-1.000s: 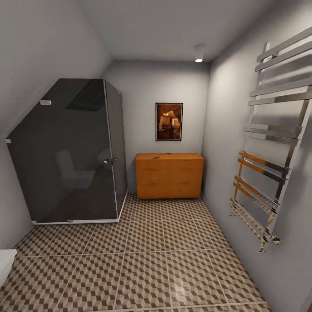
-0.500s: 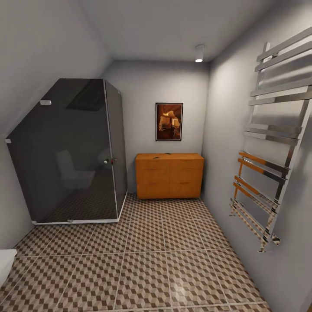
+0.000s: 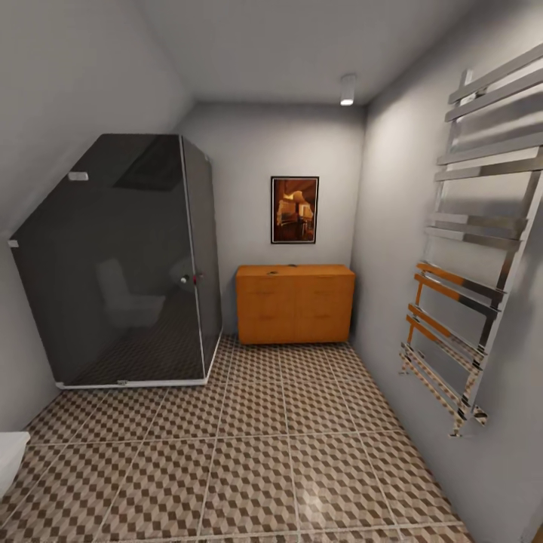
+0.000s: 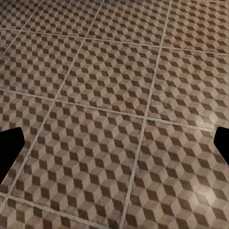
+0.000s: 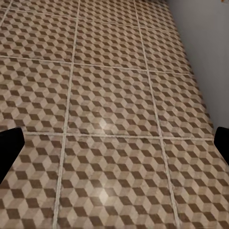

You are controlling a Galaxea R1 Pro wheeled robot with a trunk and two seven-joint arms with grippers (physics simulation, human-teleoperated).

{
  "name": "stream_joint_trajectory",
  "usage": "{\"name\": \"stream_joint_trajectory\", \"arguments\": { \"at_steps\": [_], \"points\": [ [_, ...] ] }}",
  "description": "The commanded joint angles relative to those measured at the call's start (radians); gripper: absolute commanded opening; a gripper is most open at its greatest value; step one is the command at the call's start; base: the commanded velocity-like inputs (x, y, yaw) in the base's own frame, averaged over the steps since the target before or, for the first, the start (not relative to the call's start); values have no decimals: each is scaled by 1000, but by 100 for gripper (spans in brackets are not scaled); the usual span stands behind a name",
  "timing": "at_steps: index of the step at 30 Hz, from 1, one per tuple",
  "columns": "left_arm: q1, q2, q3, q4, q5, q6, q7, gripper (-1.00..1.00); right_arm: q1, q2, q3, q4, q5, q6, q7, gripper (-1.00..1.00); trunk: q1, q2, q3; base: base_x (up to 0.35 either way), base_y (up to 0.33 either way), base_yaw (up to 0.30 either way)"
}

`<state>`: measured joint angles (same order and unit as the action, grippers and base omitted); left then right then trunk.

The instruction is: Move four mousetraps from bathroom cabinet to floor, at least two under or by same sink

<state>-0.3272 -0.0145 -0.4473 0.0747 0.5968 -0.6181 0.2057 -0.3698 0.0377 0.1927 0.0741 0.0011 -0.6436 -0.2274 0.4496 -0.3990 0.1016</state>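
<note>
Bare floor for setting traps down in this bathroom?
The bathroom floor is open between the shower enclosure and the towel rail, up to the cabinet. Tightest by the enclosure's base. Small dark items lie on the cabinet top.

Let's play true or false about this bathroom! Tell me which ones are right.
1. The orange-brown cabinet stands against the far wall. True.
2. A framed picture hangs above it. True.
3. The shower cabin has clear pink glass. False: the glass is dark grey.
4. The floor is plain white. False: it has a brown, tan and white cube pattern.
5. The towel rail hangs on the right wall. True.
</note>
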Motion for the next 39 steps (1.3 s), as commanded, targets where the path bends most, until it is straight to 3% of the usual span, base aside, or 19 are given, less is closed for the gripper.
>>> {"name": "stream_joint_trajectory", "arguments": {
  "at_steps": [1,21,39],
  "points": [
    [-1,-1,-6,3,-5,-3,8,100,-1,1,8,4,0,-4,-7,100,0,-1,-2,0,0,0],
    [-1,1,-5,3,-5,-3,9,100,-1,1,8,4,0,-2,-7,100,0,-1,-34,0,0,0],
    [-1,1,-5,3,-5,-3,7,100,-1,1,8,4,0,-2,-6,100,0,-1,-39,0,0,0]
  ]
}}
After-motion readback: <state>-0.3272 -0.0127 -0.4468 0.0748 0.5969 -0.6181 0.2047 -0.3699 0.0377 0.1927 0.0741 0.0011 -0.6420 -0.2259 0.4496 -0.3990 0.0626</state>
